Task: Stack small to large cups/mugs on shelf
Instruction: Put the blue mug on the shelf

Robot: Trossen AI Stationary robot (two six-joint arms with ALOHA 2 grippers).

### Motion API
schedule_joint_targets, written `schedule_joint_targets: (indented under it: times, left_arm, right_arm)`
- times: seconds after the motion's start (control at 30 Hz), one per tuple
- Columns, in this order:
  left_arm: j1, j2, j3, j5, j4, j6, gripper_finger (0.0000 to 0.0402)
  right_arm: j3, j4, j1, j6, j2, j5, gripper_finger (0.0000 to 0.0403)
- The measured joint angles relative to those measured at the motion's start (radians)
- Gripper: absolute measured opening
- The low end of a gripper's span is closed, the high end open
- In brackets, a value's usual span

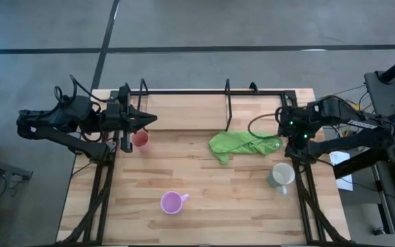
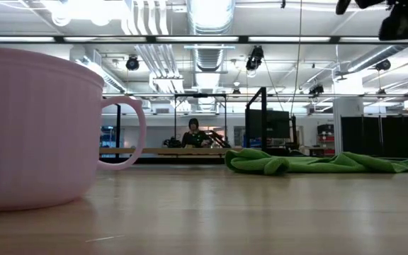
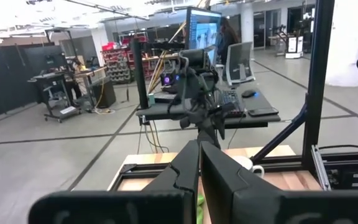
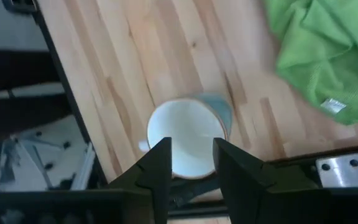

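Observation:
The red-pink cup [image 1: 140, 140] stands upright on the tabletop at the far left, just near of my left gripper [image 1: 153, 119]. That gripper is shut and empty, held level above the table and pointing right; its fingers [image 3: 185, 174] show closed together. The grey-white mug [image 1: 282, 175] stands upright near the right edge, mouth up. My right gripper [image 1: 292, 156] points down above it, open, its fingers [image 4: 160, 165] over the mug's rim [image 4: 188, 140] and apart from it. The lilac mug [image 1: 173, 202] stands at the near middle and fills the low view's left [image 2: 34, 127]. The shelf [image 1: 184, 110] lies along the far edge.
A crumpled green cloth [image 1: 242, 145] lies right of the table's centre, near the shelf's front edge; it also shows in the low view [image 2: 317, 163]. Black upright loops [image 1: 228, 103] rise from the shelf. A person [image 2: 193, 131] sits far off in the room behind the table.

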Motion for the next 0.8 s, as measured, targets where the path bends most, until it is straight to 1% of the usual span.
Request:
schedule_joint_targets:
  times: [0.13, 0.27, 0.37, 0.5, 0.6, 0.8]
  left_arm:
    - [0.000, 0.001, 0.000, 0.000, 0.000, 0.000, 0.0001]
    - [0.000, 0.006, 0.000, 0.000, 0.000, 0.000, 0.0001]
    - [0.000, 0.007, 0.000, 0.000, 0.000, 0.000, 0.0001]
    - [0.000, 0.009, 0.000, 0.000, 0.002, 0.000, 0.0001]
    - [0.000, 0.013, 0.000, 0.000, 0.003, -0.001, 0.0001]
    - [0.000, 0.020, 0.000, 0.000, 0.002, -0.003, 0.0001]
  right_arm:
    - [-0.088, -0.001, 0.061, 0.002, -0.014, 0.006, 0.0112]
    - [-0.179, -0.002, 0.098, 0.039, -0.014, 0.095, 0.0112]
    - [-0.234, 0.000, 0.100, 0.071, -0.013, 0.131, 0.0111]
    - [-0.278, 0.008, 0.100, 0.120, -0.014, 0.131, 0.0111]
    - [-0.296, 0.009, 0.100, 0.123, -0.014, 0.106, 0.0111]
    - [-0.303, 0.045, 0.100, 0.124, -0.014, 0.102, 0.0111]
